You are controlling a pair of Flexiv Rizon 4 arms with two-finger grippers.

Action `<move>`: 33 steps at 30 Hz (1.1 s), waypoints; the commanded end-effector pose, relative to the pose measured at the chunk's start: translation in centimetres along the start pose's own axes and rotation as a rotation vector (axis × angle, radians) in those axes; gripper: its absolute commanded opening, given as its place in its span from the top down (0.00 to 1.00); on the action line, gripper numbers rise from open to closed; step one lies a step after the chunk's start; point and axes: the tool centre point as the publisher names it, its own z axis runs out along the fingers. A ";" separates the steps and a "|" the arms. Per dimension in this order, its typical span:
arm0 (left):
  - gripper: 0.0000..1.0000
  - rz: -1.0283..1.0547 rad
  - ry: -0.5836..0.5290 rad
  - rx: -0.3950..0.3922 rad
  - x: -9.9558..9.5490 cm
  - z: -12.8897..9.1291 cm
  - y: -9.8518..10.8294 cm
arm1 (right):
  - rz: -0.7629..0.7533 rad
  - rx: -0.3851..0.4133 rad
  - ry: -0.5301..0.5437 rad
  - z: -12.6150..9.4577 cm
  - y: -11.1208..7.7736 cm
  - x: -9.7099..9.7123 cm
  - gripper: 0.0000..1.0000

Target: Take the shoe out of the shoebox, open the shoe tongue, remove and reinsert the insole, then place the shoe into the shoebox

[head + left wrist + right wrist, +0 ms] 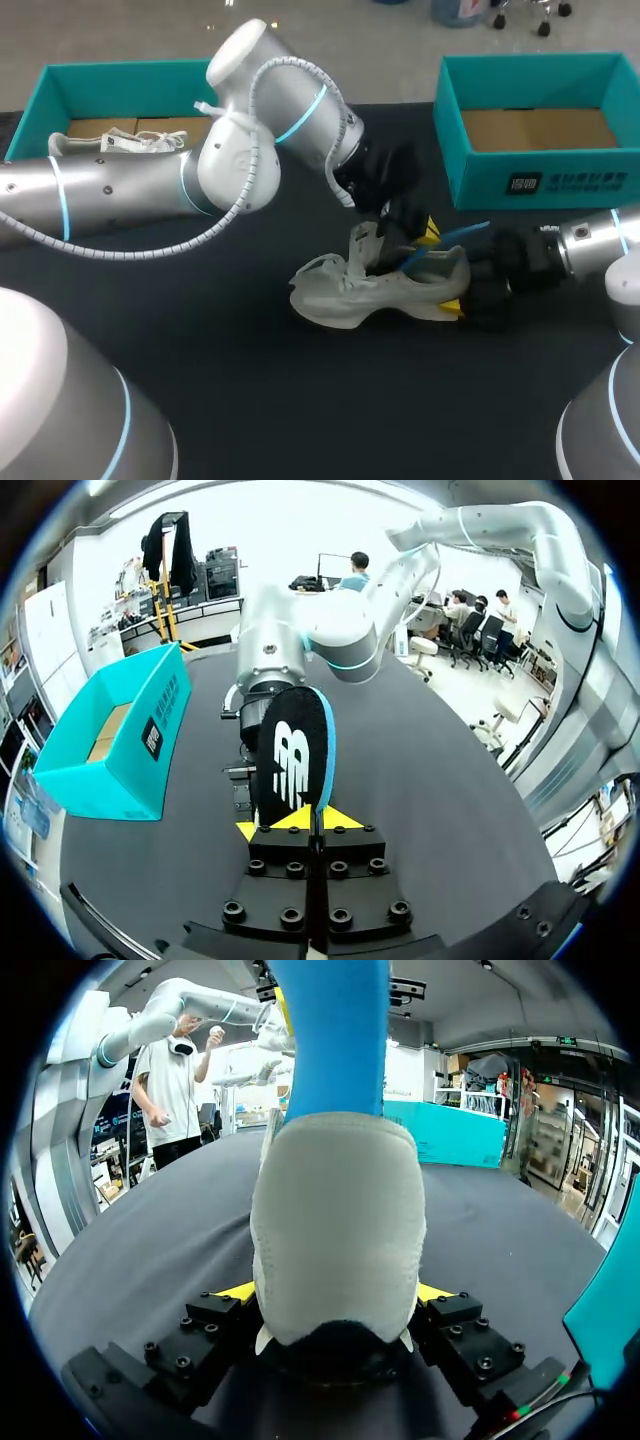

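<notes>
Right hand: clamped on the heel of the shoe — one finger each side.
Left hand: closed on the insole — black face, blue edge, partly out of the shoe.
Shoe: mid-worktop, sole down, near the shoebox.

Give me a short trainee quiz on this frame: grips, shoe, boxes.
1. Which gripper holds the insole? A left, B right, C neither.
2. True or false: the shoe lies inside the right box.
3. Fill in: the right gripper is shut on the shoe's ____.
Key: 1 A, the left gripper is shut on it. 2 false, the right box is empty. 3 heel.
</notes>
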 end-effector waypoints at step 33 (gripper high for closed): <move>1.00 0.213 0.025 0.081 0.2 -3.7 -7.9 | 0.000 0.002 -0.001 0.4 -0.2 -0.1 1.00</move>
